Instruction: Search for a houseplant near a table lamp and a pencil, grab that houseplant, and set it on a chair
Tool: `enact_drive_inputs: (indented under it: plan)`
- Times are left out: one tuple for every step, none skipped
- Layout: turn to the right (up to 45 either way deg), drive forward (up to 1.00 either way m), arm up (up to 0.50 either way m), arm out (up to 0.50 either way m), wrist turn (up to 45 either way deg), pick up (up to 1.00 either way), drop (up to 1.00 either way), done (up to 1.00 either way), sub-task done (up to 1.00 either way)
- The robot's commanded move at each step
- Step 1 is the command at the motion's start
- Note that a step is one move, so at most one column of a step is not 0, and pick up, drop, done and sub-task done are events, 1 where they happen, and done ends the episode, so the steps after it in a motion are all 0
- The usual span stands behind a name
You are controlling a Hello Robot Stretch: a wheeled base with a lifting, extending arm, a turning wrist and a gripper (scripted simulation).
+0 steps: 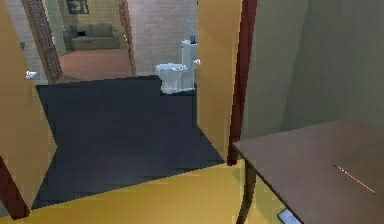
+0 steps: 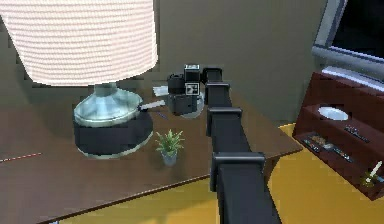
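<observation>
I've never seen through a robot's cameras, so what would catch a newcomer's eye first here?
The huge table lamp with its glowing shade dominates the arm side view's upper left, standing on a table with a tiny potted houseplant just right of its base. A dark square arm rises from the bottom edge beside the plant. In the forward view, a white toilet stands beyond a dark floor.
</observation>
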Motion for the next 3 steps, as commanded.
enact_drive_inputs:
  plan:
    - [0.0,0.0,-0.3,0.0,0.0,0.0,0.0,0.0,0.0]
    - [0.0,0.0,0.0,0.0,0.0,1.0,0.0,0.0,0.0]
    - [0.0,0.0,0.1,0.0,0.0,0.0,0.0,0.0,0.0]
